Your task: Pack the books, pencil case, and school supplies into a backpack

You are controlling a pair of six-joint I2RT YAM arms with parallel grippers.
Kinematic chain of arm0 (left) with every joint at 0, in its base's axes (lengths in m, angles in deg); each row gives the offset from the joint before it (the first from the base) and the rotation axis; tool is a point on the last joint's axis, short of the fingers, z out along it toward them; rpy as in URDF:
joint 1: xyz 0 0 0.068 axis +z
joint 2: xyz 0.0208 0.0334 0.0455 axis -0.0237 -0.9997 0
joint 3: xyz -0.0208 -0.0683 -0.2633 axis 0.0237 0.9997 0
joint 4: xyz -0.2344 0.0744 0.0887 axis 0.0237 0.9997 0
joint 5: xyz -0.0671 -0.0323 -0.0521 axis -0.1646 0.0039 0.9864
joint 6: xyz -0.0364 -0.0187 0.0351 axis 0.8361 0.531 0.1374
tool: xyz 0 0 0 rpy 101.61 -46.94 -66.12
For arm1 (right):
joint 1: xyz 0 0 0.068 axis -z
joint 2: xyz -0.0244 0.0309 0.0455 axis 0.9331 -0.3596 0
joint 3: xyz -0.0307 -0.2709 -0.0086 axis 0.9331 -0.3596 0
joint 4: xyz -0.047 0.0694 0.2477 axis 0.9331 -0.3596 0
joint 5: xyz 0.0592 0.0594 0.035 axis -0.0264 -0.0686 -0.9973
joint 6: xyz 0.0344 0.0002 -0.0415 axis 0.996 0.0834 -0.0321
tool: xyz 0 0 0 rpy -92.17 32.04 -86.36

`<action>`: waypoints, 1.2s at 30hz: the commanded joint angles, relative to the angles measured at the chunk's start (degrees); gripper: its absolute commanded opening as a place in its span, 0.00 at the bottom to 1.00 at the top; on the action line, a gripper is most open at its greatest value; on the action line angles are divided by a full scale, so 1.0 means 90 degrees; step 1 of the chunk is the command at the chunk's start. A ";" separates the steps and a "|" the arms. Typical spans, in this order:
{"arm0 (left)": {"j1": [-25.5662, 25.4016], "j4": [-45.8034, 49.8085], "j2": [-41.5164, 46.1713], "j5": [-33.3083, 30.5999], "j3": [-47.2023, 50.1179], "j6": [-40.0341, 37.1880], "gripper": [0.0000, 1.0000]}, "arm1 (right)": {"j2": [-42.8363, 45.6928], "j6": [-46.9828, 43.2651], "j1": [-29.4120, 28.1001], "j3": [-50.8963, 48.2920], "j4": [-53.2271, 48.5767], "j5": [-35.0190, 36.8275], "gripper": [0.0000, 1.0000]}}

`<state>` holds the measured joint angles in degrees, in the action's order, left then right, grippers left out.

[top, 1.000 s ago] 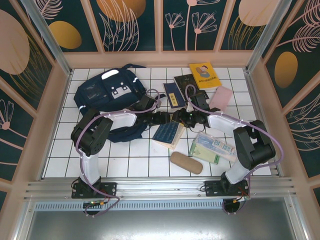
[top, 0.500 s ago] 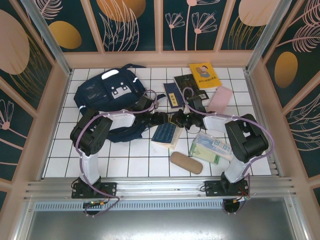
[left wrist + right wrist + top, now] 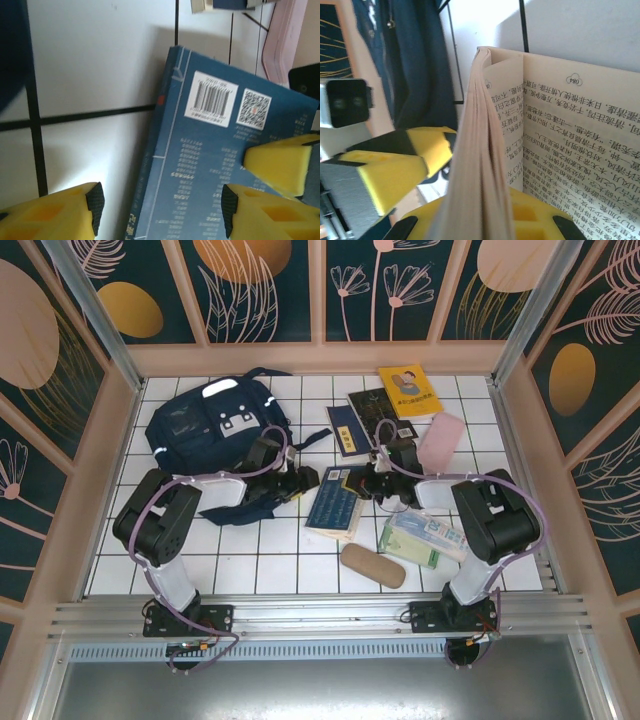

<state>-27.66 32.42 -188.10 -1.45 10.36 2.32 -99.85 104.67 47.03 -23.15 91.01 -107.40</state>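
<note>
A dark blue book (image 3: 335,508) lies mid-table, its back cover with barcode (image 3: 220,165) facing up. My right gripper (image 3: 353,483) is shut on its far edge, with cover and pages (image 3: 570,140) pinched and lifted between the fingers (image 3: 530,220). My left gripper (image 3: 311,480) stands open over the book's left edge, one finger (image 3: 55,215) over the table and the other over the cover. The navy backpack (image 3: 215,425) lies at the back left. A yellow book (image 3: 410,390), a black book (image 3: 372,404) and another dark blue book (image 3: 347,431) lie at the back.
A pink pouch (image 3: 441,437) lies right of the back books. The pale green-white packet (image 3: 425,538) and the tan case (image 3: 372,565) sit near the front right. Pink walls enclose the white tiled table (image 3: 260,560). The backpack's straps (image 3: 240,508) trail under my left arm.
My right gripper has shut on the book's far edge and raised its pages. My left arm has drawn back to the left, its gripper still open at the book's left edge.
</note>
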 commanded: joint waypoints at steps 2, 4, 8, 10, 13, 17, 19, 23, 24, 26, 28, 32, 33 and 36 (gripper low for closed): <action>0.0018 -0.0557 -0.0109 0.0549 0.0114 0.0365 0.65 | 0.0452 0.0739 0.0187 -0.0301 0.1496 -0.0946 0.00; 0.0017 -0.0923 -0.0165 0.0775 0.0159 0.0607 0.63 | 0.0502 0.0885 0.0210 -0.0360 0.1729 -0.1043 0.00; 0.0012 -0.1583 -0.0441 0.1220 0.0231 0.1208 0.61 | 0.0564 0.1142 0.0233 -0.0513 0.2114 -0.1095 0.00; 0.0011 -0.1999 -0.0588 0.1447 0.0299 0.1520 0.58 | 0.0556 0.1302 0.0221 -0.0599 0.2360 -0.1103 0.00; 0.0011 -0.2919 -0.0697 0.1703 0.0474 0.2127 0.49 | 0.0543 0.1427 0.0211 -0.0693 0.2581 -0.1085 0.00; 0.0011 -0.3412 -0.0657 0.1804 0.0497 0.2457 0.31 | 0.0478 0.1443 0.0216 -0.0749 0.2633 -0.1037 0.00; 0.0011 -0.3876 -0.0660 0.1901 0.0552 0.2748 0.24 | 0.0449 0.1436 0.0222 -0.0754 0.2617 -0.0998 0.00; 0.0011 -0.4344 -0.0674 0.1959 0.0562 0.3052 0.15 | 0.0378 0.1292 0.0224 -0.0725 0.2441 -0.0901 0.00; 0.0012 -0.4358 -0.0655 0.1956 0.0553 0.3050 0.13 | 0.0371 0.1231 0.0217 -0.0707 0.2353 -0.0866 0.00; 0.0008 -0.4401 -0.0621 0.1956 0.0542 0.3053 0.09 | 0.0364 0.1141 0.0217 -0.0705 0.2225 -0.0820 0.00; 0.0006 -0.4402 -0.0567 0.1948 0.0543 0.3025 0.05 | 0.0359 0.1035 0.0232 -0.0705 0.2099 -0.0777 0.00; 0.0011 -0.4320 -0.0461 0.1920 0.0525 0.2907 0.00 | 0.0414 0.0810 0.0254 -0.0683 0.1700 -0.0584 0.00; 0.0011 -0.4226 -0.0433 0.1882 0.0512 0.2841 0.00 | 0.0435 0.0745 0.0255 -0.0667 0.1577 -0.0518 0.00; 0.0012 -0.3960 -0.0274 0.1755 0.0466 0.2655 0.00 | 0.0505 0.0605 0.0261 -0.0628 0.1310 -0.0398 0.00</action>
<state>-26.28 -0.91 -193.70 12.60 15.74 27.46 -96.50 112.98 50.36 -29.56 104.88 -111.03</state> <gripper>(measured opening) 0.112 0.083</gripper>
